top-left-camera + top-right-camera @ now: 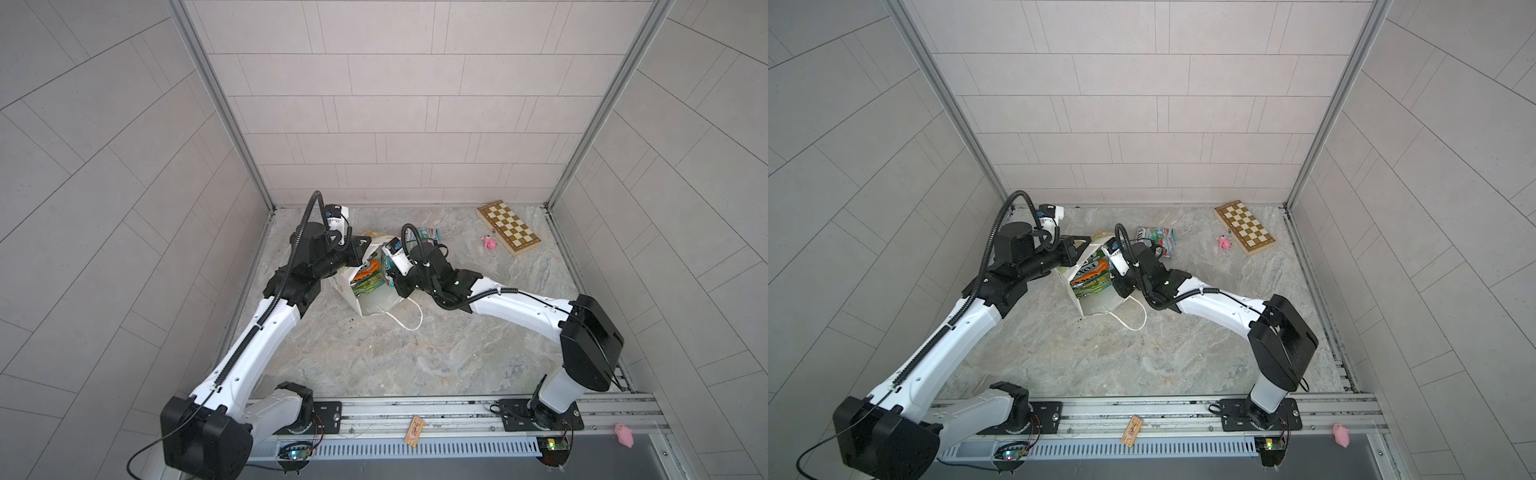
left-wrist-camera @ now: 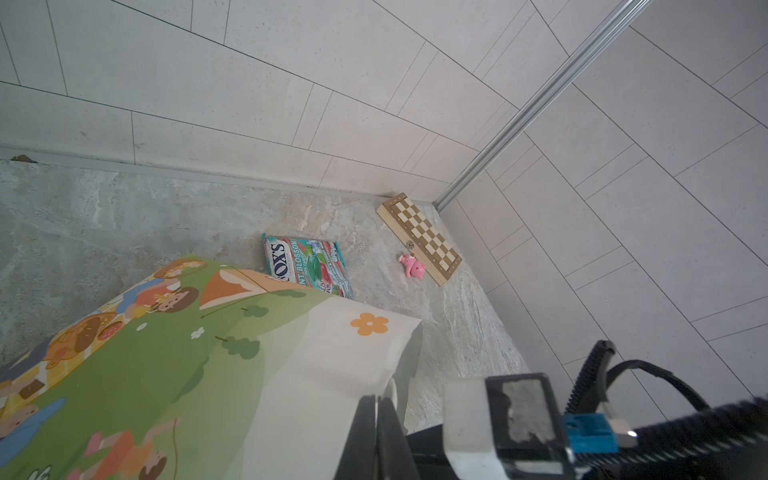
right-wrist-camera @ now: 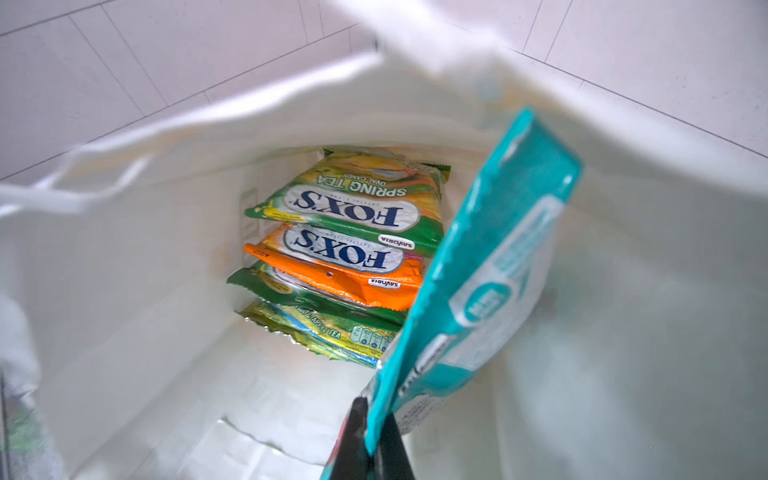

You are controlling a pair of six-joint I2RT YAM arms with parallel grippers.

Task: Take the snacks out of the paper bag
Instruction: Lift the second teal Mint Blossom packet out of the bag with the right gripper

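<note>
The white paper bag lies on its side in the middle of the table, mouth toward the front. My left gripper is shut on the bag's upper rim. My right gripper is inside the mouth, shut on the corner of a teal snack packet. Deeper inside lie a green packet, an orange one and more green-yellow ones. Another teal packet lies on the table behind the bag.
A folded chessboard sits at the back right with a pink toy pig beside it. A white cord handle trails from the bag. On the front rail lie a small card and another pig.
</note>
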